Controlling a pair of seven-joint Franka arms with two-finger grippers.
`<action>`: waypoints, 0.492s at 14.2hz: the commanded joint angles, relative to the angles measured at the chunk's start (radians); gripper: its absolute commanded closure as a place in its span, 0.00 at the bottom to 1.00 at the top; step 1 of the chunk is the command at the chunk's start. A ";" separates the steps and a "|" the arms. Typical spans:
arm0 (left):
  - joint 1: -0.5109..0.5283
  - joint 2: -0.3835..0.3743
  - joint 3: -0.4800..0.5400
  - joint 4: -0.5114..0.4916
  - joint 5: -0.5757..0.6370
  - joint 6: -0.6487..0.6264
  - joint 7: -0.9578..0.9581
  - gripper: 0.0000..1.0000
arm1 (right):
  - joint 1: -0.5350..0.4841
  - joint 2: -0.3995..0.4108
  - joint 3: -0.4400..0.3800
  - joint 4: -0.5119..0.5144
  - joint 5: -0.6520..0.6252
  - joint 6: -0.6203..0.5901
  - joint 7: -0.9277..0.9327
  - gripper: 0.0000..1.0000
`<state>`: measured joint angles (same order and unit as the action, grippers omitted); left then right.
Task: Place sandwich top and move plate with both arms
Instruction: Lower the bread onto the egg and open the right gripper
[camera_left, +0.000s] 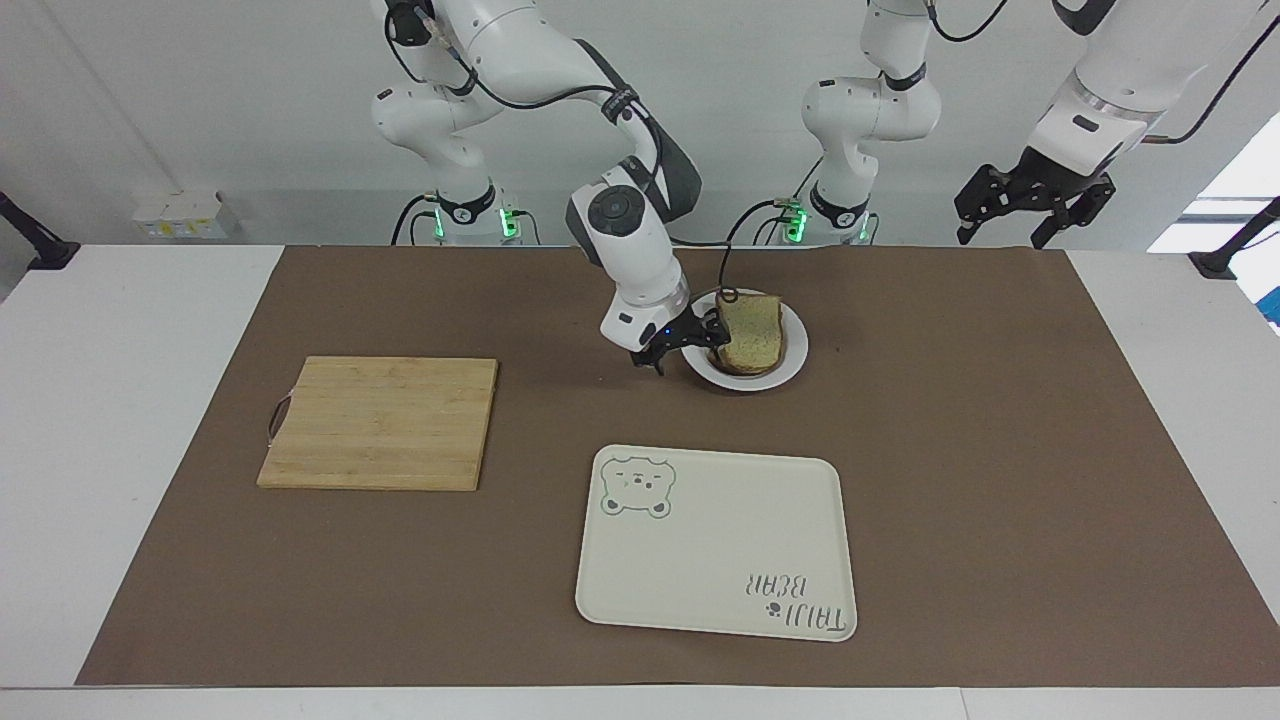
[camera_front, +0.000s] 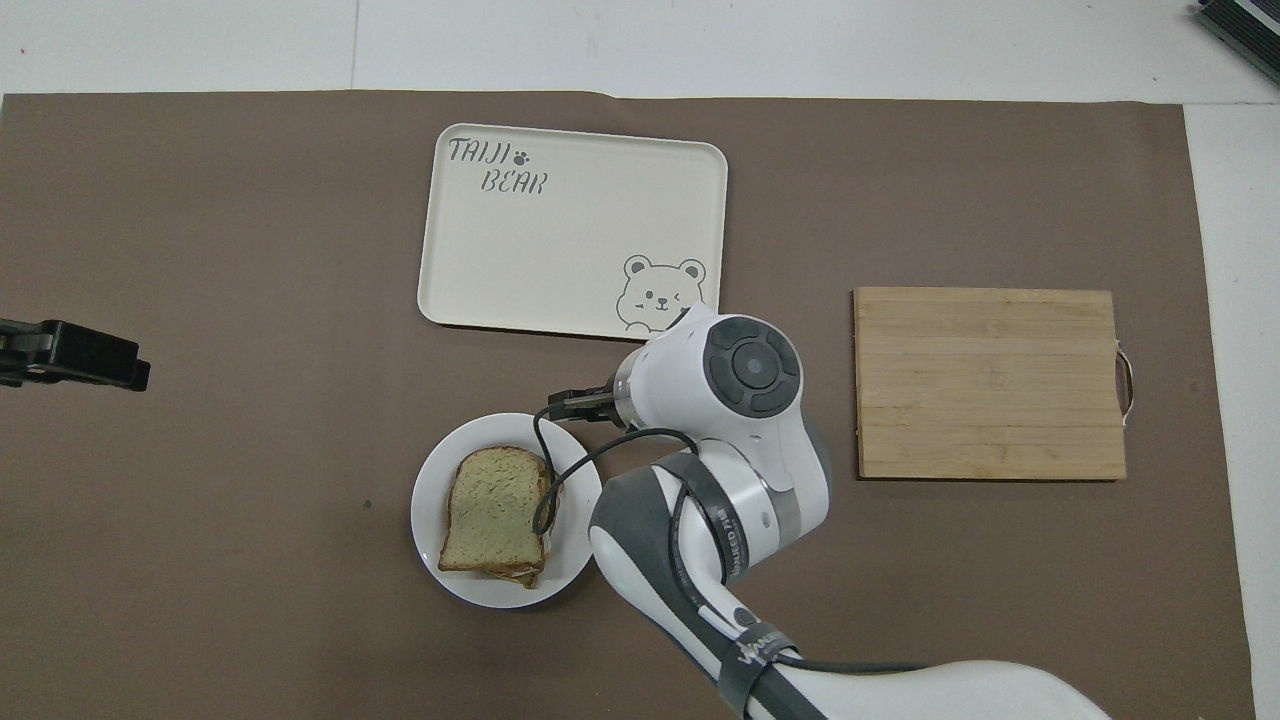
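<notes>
The sandwich top (camera_left: 752, 333), a pale slice with a brown crust, lies flat on a lower slice on the small white plate (camera_left: 795, 356). It also shows in the overhead view (camera_front: 497, 505), on the plate (camera_front: 430, 520). My right gripper (camera_left: 685, 350) is open and empty, low beside the plate's rim on the side toward the right arm's end, and its tips show in the overhead view (camera_front: 575, 405). My left gripper (camera_left: 1030, 210) is open and empty, and waits raised at the left arm's end of the table; it also shows in the overhead view (camera_front: 75, 355).
A cream tray with a bear drawing (camera_left: 715, 540) lies farther from the robots than the plate and also shows in the overhead view (camera_front: 570, 230). A wooden cutting board (camera_left: 380, 422) lies toward the right arm's end and also shows in the overhead view (camera_front: 990, 382). A brown mat covers the table.
</notes>
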<state>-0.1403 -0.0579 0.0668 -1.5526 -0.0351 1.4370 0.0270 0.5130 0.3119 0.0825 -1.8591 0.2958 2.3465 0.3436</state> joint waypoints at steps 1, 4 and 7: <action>0.004 -0.023 -0.004 -0.023 0.006 -0.001 -0.007 0.00 | -0.074 -0.060 0.005 -0.011 -0.066 -0.035 -0.006 0.00; 0.004 -0.023 -0.004 -0.023 0.006 -0.001 -0.007 0.00 | -0.158 -0.128 0.006 -0.008 -0.200 -0.087 -0.008 0.00; 0.004 -0.023 -0.004 -0.023 0.006 -0.001 -0.007 0.00 | -0.206 -0.166 0.003 0.027 -0.233 -0.205 -0.005 0.00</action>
<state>-0.1403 -0.0579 0.0668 -1.5526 -0.0351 1.4370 0.0270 0.3312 0.1699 0.0788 -1.8475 0.0887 2.2038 0.3427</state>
